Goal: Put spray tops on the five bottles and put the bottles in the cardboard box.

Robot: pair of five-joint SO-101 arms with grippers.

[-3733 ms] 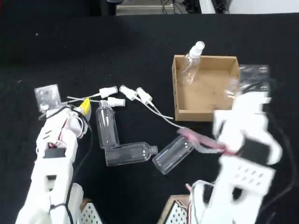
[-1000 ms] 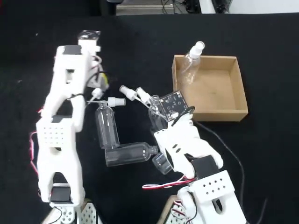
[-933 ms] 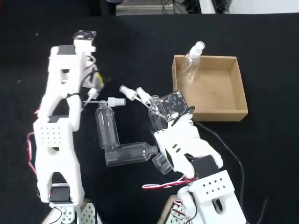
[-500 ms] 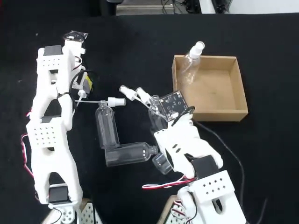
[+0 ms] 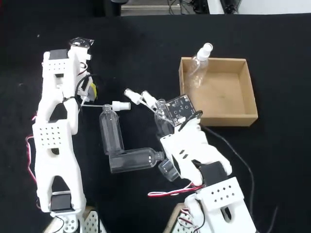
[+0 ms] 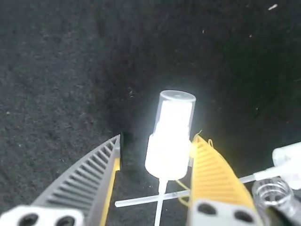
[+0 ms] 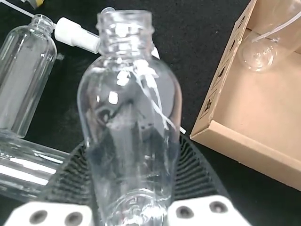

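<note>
black table [image 5: 146, 43], left claw [image 6: 156, 137] spread around spray top [image 6: 171, 132] (touching one finger [image 6: 214, 179]), right claw [image 7: 134, 146] pinching bottle [image 7: 129, 94]

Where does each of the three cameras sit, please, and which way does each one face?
High view: fixed above the table, looking down on the left arm, the right arm and the cardboard box.
Left wrist view: on the left arm's wrist, facing the table along the left end effector, whose fingers flank a spray top.
Right wrist view: on the right arm's wrist, looking along the right end effector, shut on a clear bottle.
Shared: the high and right wrist views both show the cardboard box with a capped bottle inside.
</note>
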